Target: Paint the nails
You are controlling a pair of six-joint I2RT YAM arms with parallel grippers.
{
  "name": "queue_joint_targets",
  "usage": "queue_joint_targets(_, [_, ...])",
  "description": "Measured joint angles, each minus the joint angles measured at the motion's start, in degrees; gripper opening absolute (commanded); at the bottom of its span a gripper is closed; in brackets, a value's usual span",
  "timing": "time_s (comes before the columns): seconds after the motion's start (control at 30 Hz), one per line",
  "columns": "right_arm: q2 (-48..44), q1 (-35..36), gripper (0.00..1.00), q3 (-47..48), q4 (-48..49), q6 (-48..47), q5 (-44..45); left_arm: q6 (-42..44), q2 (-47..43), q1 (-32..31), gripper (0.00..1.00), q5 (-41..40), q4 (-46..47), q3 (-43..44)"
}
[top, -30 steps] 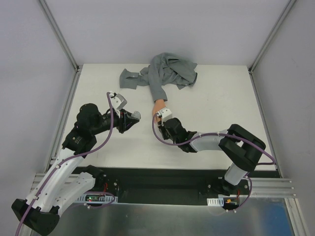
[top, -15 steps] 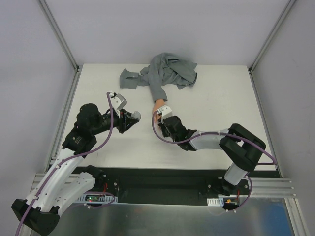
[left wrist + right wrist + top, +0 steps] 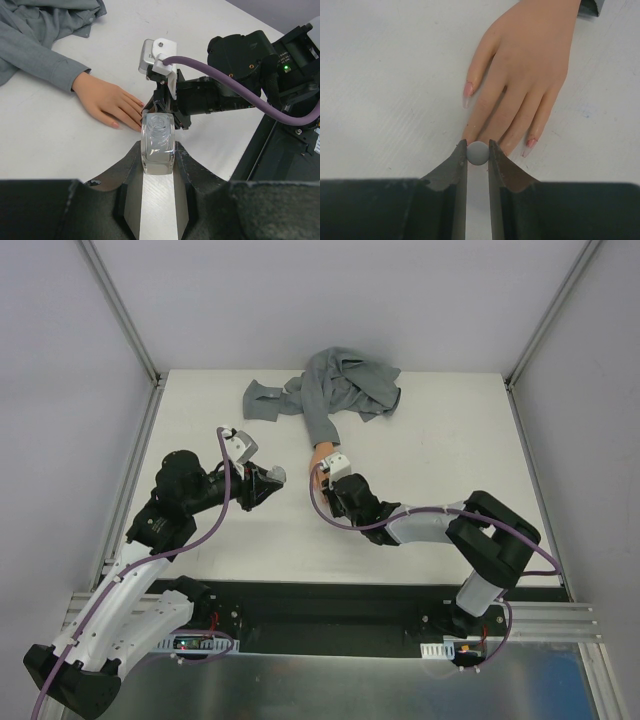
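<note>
Right gripper (image 3: pixel 478 150) clamped on grey round cap (image 3: pixel 478 154), just over middle fingertips of mannequin hand (image 3: pixel 530 55); thumb and little-finger nails (image 3: pixel 467 95) flank it. Left gripper (image 3: pixel 158 152) clamps clear bottle (image 3: pixel 158 135).

White matte tabletop (image 3: pixel 450 440), faint scuffs. Plain pale grey panels on three sides: back wall (image 3: pixel 330 300), left panel (image 3: pixel 50 390), right panel (image 3: pixel 605 440). Aluminium posts (image 3: pixel 120 310) run up both back corners. Black strip (image 3: pixel 330 598) along the near edge, then a brushed metal sheet (image 3: pixel 330 685). Light is even and diffuse, shadows soft.
</note>
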Motion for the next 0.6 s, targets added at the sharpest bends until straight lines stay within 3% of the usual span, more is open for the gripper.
queue_joint_targets(0.6, [-0.15,1.4,0.01,-1.38,-0.24,0.96,-0.22,0.0,-0.02,0.37,0.0,0.02,0.0,-0.07])
